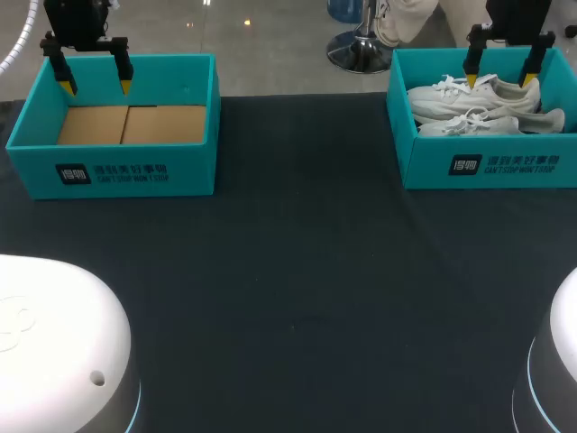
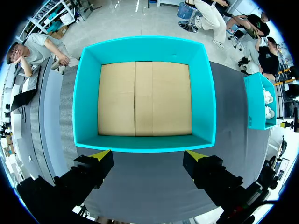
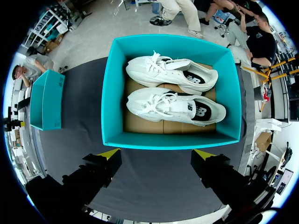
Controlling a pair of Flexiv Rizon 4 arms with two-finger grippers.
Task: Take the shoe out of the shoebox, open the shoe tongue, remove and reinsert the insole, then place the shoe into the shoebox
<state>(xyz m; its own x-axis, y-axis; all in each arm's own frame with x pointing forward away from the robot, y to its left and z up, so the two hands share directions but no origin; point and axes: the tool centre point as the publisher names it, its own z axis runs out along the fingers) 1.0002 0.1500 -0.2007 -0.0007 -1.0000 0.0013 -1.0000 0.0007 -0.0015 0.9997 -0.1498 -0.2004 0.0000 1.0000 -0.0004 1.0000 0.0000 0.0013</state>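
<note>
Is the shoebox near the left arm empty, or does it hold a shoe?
Empty: the left shoebox shows only bare cardboard inside, no shoe.

Left shoebox [image 1: 194, 135] and right shoebox [image 1: 424, 162] teal with tan cardboard floors, black-and-white printed fronts; farther shoe [image 3: 154, 70] and nearer shoe [image 3: 156, 105] white, black-lined; counter [image 1: 288, 271] plain dark charcoal; jaws black, yellow-tipped.
</note>
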